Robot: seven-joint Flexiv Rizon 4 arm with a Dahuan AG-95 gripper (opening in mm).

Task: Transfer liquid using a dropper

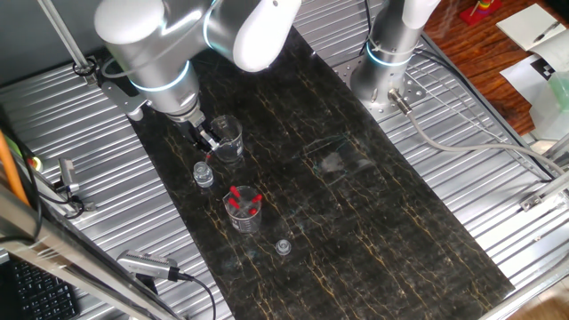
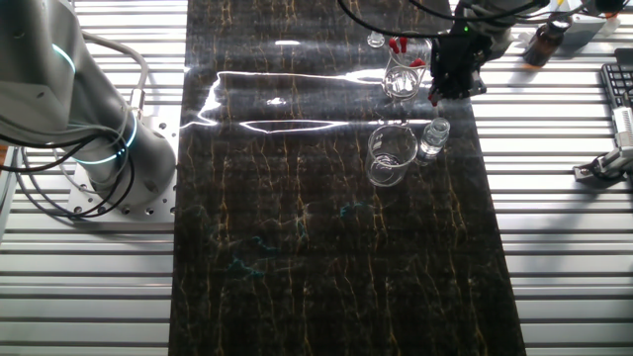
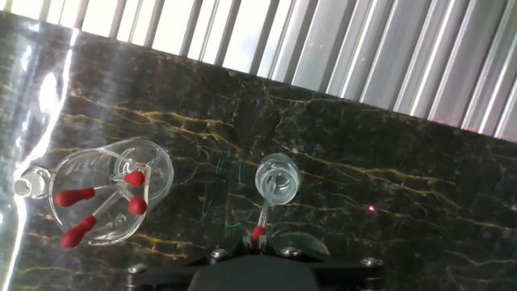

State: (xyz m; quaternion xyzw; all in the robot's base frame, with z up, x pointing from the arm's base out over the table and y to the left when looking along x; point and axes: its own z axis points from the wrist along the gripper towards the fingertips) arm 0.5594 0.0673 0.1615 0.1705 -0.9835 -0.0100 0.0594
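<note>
Nearest the camera in one fixed view lies a small glass cap [image 1: 283, 246] on the dark marble-patterned worktop [image 1: 373, 222]. Just behind it stands a beaker holding red-bulbed droppers [image 1: 244, 208]. Further back a small open vial [image 1: 204, 173] stands beside an empty glass beaker [image 1: 228, 139]. The robot arm [image 1: 169, 53] reaches down over them, and its gripper [image 1: 207, 139] holds a dropper [image 1: 209, 151] whose tip points down toward the vial.

From the other fixed view, the empty glass beaker [image 2: 391, 154] is closest, with the small open vial [image 2: 433, 137] just beside it, to its right. The gripper [image 2: 453, 71] hangs above the vial; the beaker holding red-bulbed droppers [image 2: 402, 69] stands beyond, near the far edge of the worktop [image 2: 297, 227]. A brown bottle [image 2: 545, 42] stands off the worktop on the ribbed metal surface [image 2: 564, 257].

Looking along the fingers in the hand view, the fingers are pinching the dropper [image 3: 260, 226] at its red bulb, at the bottom edge of the frame. Its glass tube points straight at the mouth of the small open vial [image 3: 276, 179], which stands upright below it; whether the tip is inside the mouth cannot be told. The beaker holding red-bulbed droppers [image 3: 109, 199] stands to the left, well apart, with four red bulbs visible inside.
</note>
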